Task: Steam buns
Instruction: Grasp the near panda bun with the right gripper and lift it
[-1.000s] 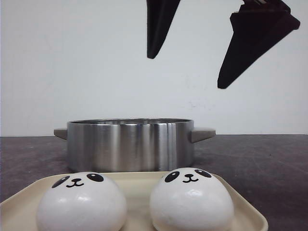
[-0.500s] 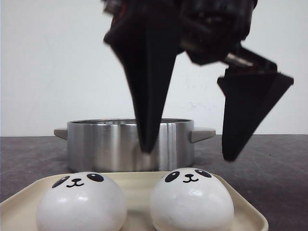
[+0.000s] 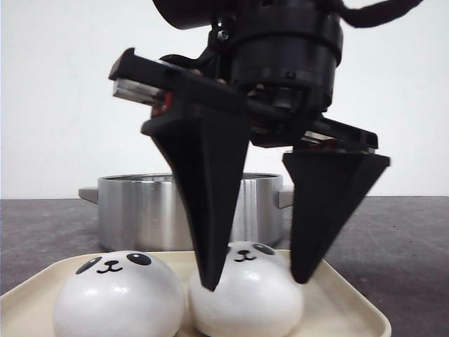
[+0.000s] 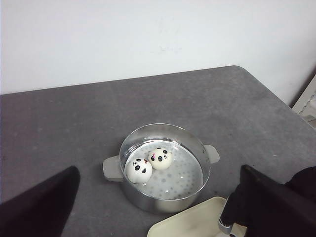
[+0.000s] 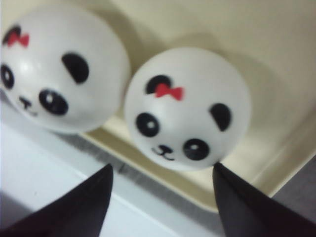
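Two buns already sit in the steel steamer pot (image 4: 163,168), touching each other on its perforated floor, and two more wait on the cream tray (image 3: 354,302) at the front. The right gripper (image 3: 252,277) hangs over the right-hand bun (image 3: 245,298) with its jaws spread wide, one finger on each side of it, nothing held. That bun sits just beside the left-hand bun (image 3: 118,295), perhaps touching, and there I'd worry: the left finger (image 3: 207,210) comes down near the gap between them and could shove the neighbour, or pinch it too. The domes look smooth and soft, so a squeeze too high could let the bun squirt out, and one too hard could dent it. The left gripper (image 4: 158,207) waits well back above the pot, its fingers wide apart and empty.
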You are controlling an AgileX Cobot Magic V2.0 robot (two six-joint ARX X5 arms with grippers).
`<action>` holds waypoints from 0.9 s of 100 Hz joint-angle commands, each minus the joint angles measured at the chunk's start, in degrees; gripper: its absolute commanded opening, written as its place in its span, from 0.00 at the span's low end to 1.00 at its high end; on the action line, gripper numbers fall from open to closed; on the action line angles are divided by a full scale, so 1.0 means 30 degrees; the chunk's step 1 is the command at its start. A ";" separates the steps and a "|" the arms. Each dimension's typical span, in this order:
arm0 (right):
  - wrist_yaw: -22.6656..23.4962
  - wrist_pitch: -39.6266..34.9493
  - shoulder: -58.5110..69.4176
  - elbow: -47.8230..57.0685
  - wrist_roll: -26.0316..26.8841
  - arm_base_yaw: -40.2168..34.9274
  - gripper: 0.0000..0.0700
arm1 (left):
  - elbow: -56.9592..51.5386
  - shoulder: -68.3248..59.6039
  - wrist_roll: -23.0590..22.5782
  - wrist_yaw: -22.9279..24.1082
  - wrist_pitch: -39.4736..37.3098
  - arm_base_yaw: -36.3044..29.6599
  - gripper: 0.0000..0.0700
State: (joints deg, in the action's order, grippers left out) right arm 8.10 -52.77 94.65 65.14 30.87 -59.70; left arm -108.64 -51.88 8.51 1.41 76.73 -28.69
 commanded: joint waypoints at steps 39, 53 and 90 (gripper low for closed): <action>-0.1705 0.1049 0.0408 0.0138 0.0080 -0.0248 0.53 | -0.0357 -0.0058 -0.0495 0.0058 -0.0087 -0.0102 0.91; -0.1705 0.1552 0.0415 0.0138 0.0044 -0.0248 0.53 | -0.0357 -0.0058 -0.0576 0.0066 -0.0168 -0.0102 0.91; -0.1603 0.2601 0.0831 0.0138 0.0000 0.0291 0.53 | -0.0328 -0.0080 -0.0619 0.0066 -0.0860 -0.0102 0.91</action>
State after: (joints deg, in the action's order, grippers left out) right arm 3.14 -45.34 94.89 65.14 30.87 -58.65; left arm -108.64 -51.72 7.38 1.41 74.94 -28.69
